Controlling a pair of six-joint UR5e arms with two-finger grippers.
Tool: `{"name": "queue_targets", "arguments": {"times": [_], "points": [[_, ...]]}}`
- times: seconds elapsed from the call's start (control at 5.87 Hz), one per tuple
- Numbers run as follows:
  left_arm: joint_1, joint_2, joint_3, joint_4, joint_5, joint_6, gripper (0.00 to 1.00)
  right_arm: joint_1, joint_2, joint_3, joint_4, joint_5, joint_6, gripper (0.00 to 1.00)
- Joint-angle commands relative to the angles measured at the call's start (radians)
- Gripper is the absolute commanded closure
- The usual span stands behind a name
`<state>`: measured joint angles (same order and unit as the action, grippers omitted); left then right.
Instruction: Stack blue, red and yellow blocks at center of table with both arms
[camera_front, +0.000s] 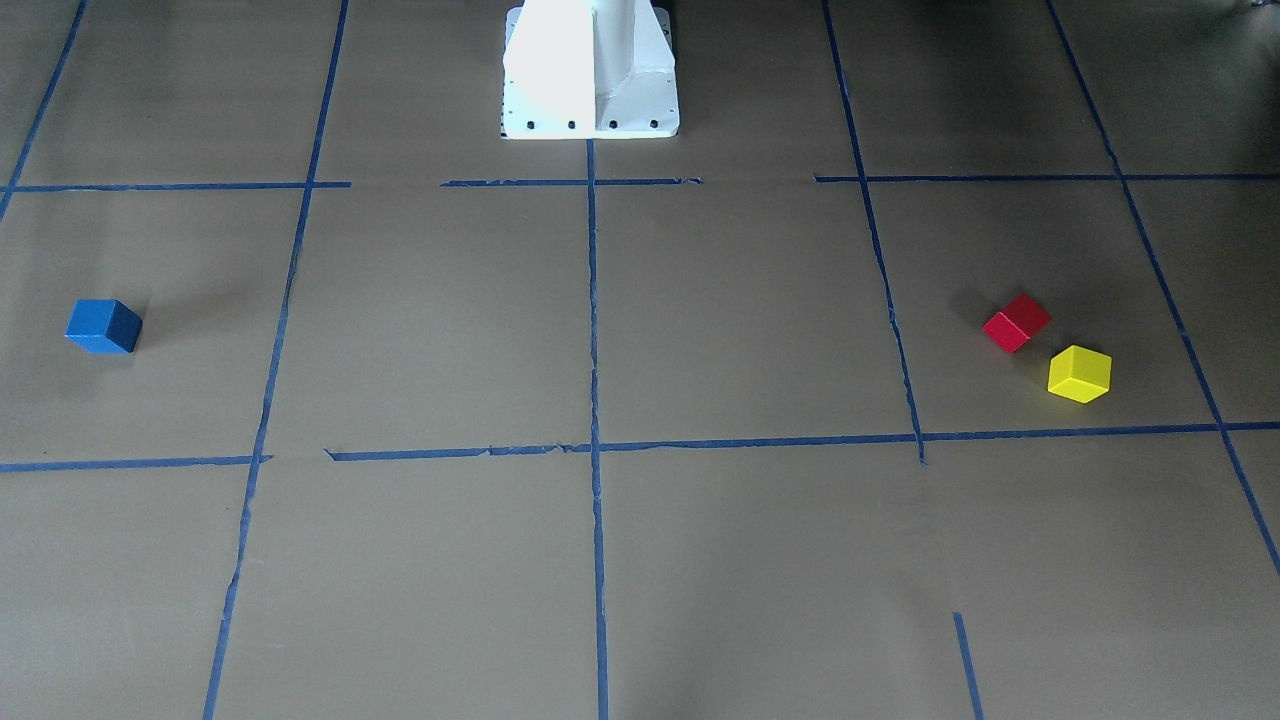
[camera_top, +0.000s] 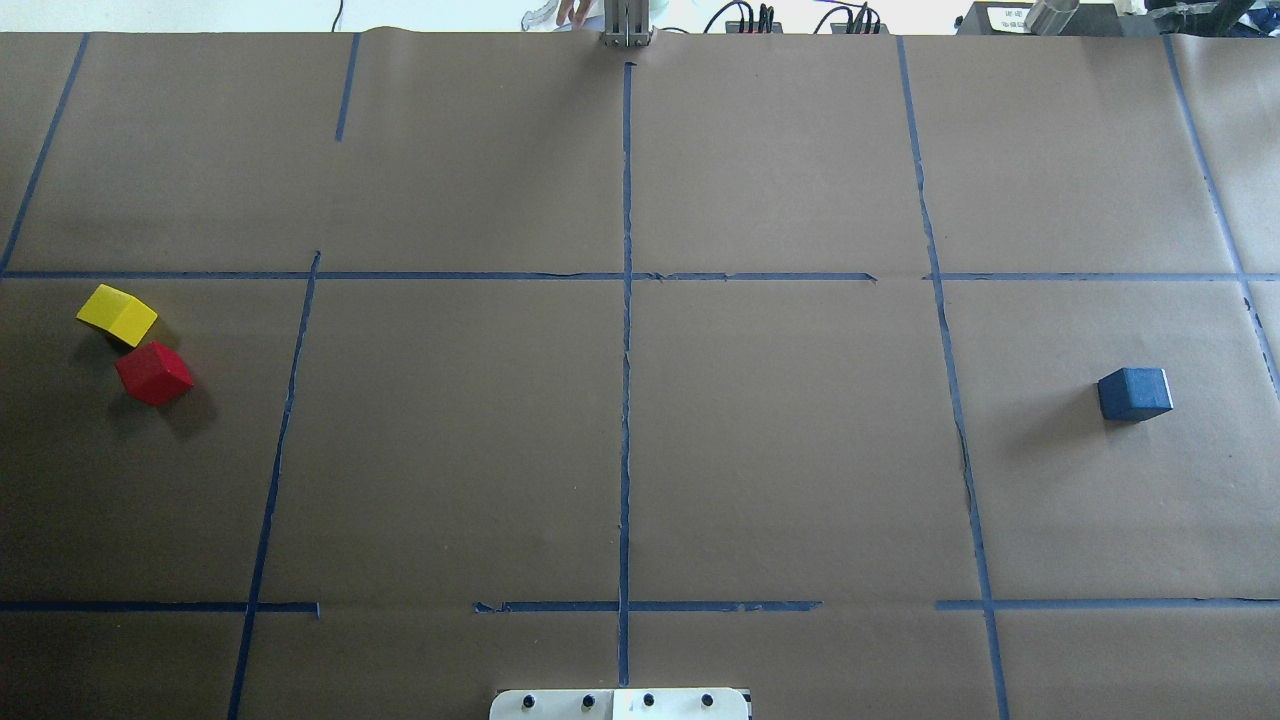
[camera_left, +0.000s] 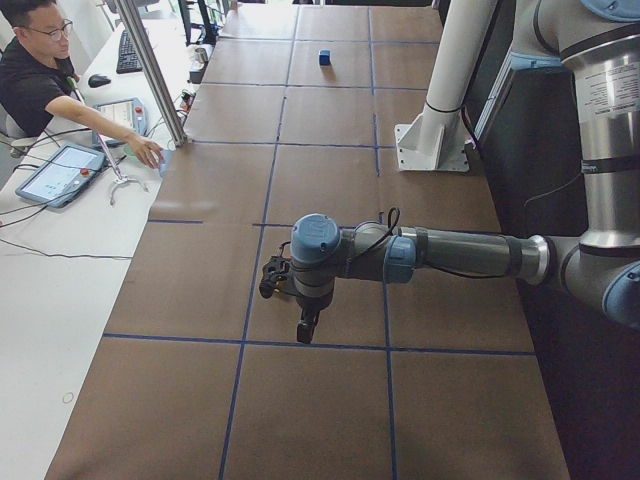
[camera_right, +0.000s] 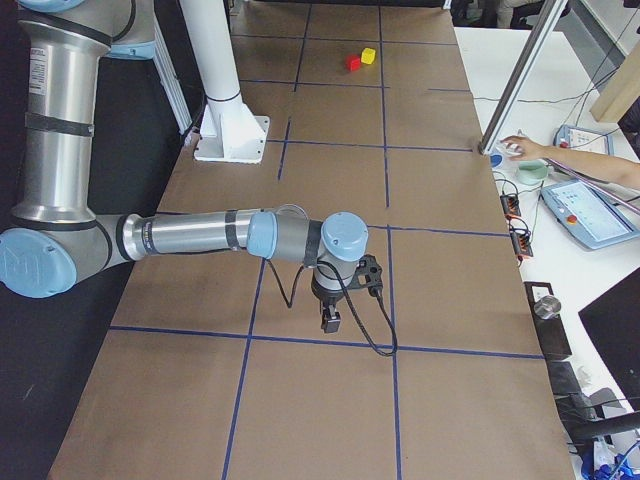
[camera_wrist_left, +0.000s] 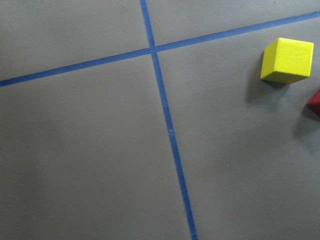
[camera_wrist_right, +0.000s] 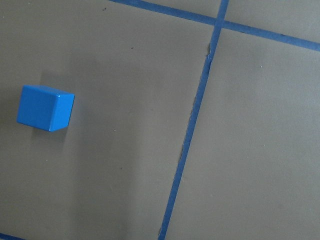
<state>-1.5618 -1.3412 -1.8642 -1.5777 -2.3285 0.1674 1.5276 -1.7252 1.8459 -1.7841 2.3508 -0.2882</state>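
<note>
Well, my left gripper (camera_left: 306, 328) hangs over the table (camera_top: 780, 450) with its fingers pointing down. It shows only in the side view, so I cannot tell how far apart those fingers stand. My right gripper (camera_right: 330, 320) hangs the same way at the other end, also seen only from the side, and I cannot tell its opening either. Neither hand has a block, since all three lie on the brown paper and none rests on another.

From my left wrist, the yellow block (camera_wrist_left: 287, 60) sits off to the upper right, beyond the crossing of two blue tape lines (camera_wrist_left: 152, 49) and not under the hand. The red block (camera_wrist_left: 315, 102) is just beside it, showing only a corner at the right edge of that view.

From my right wrist, the blue block (camera_wrist_right: 45, 108) lies off to the left and apart from the hand, with a tape line on its right. It is well apart from the other two blocks.
</note>
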Motion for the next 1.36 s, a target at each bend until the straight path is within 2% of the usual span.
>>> {"name": "queue_targets", "arguments": {"times": [0.0, 0.17, 0.34, 0.51, 0.85, 1.02, 1.19], "points": [[0.006, 0.002, -0.012, -0.001, -0.009, -0.005, 0.00, -0.001, -0.002, 0.001, 0.015, 0.004, 0.006, 0.00], [0.011, 0.007, -0.021, -0.002, -0.011, -0.005, 0.00, -0.001, -0.002, 0.002, 0.015, 0.008, 0.009, 0.00], [0.011, 0.020, -0.010, -0.008, -0.099, -0.011, 0.00, -0.001, -0.002, 0.001, 0.015, 0.019, 0.009, 0.00], [0.009, 0.060, -0.009, -0.016, -0.238, -0.011, 0.00, -0.001, -0.002, 0.001, 0.017, 0.019, 0.004, 0.00], [0.009, 0.062, -0.016, -0.053, -0.219, -0.006, 0.00, -0.001, -0.001, 0.004, 0.017, 0.037, 0.003, 0.00], [0.009, 0.063, -0.015, -0.074, -0.201, -0.014, 0.00, -0.015, 0.001, 0.001, 0.050, 0.077, 0.012, 0.00], [0.011, 0.063, -0.021, -0.079, -0.203, -0.052, 0.00, -0.049, 0.000, -0.007, 0.137, 0.077, 0.082, 0.00]]}}
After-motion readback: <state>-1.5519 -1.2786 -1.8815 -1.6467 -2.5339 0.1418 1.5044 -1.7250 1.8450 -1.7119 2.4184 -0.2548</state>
